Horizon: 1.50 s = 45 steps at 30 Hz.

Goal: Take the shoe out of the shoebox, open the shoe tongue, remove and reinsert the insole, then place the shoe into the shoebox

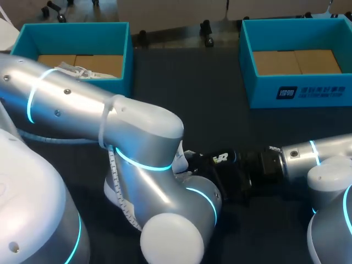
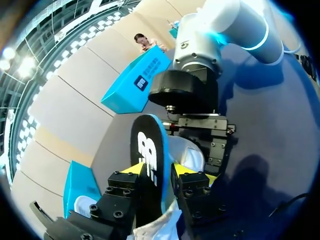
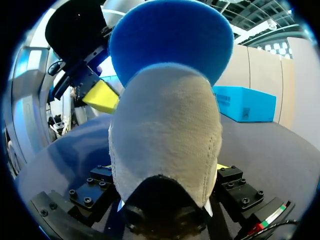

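Over the near middle of the dark table (image 1: 209, 110), outside both boxes, our two arms meet around the white shoe (image 3: 167, 130). The left pincer (image 2: 157, 170) is closed on the insole (image 2: 149, 155), with a yellow tip pressed to each face: one face is black with a white mark, the other blue. The insole stands on edge between the fingers, its rounded end pointing toward the right pincer (image 3: 165, 170). Its other end sits inside the shoe. The right pincer is closed on the shoe from two sides, the pale fabric bulging up between its fingers and the blue end of the insole rising beyond it. From above, the left arm (image 1: 82, 110) crosses in front and hides most of the shoe, leaving only a white side showing. We cannot tell whether the shoe rests on the table. The right arm (image 1: 324, 151) comes in level from the right. At the far edge stand the left shoebox (image 1: 118, 49) and the right shoebox (image 1: 297, 93), both teal, open and well apart. Something white (image 1: 77, 70) lies against the left shoebox's near wall.
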Each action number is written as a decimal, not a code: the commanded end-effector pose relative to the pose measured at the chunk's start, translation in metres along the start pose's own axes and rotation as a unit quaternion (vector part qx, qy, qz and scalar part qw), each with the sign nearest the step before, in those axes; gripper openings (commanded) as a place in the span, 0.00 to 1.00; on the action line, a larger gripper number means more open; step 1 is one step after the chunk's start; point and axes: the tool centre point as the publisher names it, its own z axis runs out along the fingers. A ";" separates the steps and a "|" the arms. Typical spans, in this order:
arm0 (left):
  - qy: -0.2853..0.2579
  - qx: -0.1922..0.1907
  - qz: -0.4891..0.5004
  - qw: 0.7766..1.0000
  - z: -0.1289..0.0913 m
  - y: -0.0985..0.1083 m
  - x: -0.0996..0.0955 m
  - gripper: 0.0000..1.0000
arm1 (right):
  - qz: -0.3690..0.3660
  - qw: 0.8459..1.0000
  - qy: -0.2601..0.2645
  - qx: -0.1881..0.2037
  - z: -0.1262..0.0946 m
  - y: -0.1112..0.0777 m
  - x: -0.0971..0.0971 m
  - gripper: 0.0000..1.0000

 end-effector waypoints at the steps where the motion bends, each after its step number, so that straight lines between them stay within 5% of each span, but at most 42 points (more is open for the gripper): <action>1: -0.009 -0.004 -0.003 1.000 0.008 -0.003 0.007 0.33 | 0.000 1.000 0.000 0.002 0.000 0.002 0.001 0.00; 14: 0.013 -0.007 -0.016 1.000 0.007 -0.002 -0.003 0.00 | 0.000 1.000 0.000 0.002 0.000 0.002 0.001 0.00; 37: 0.071 0.017 -0.039 0.997 -0.004 -0.023 -0.014 0.00 | 0.000 1.000 0.000 0.002 0.000 0.002 0.001 0.00; 41: 0.088 0.029 -0.033 0.995 -0.006 -0.018 -0.014 0.26 | 0.000 1.000 0.000 0.002 0.000 0.002 0.001 0.00; 45: 0.095 0.039 -0.027 0.994 -0.012 -0.011 -0.014 0.30 | 0.000 1.000 0.000 0.002 0.000 0.002 0.001 0.00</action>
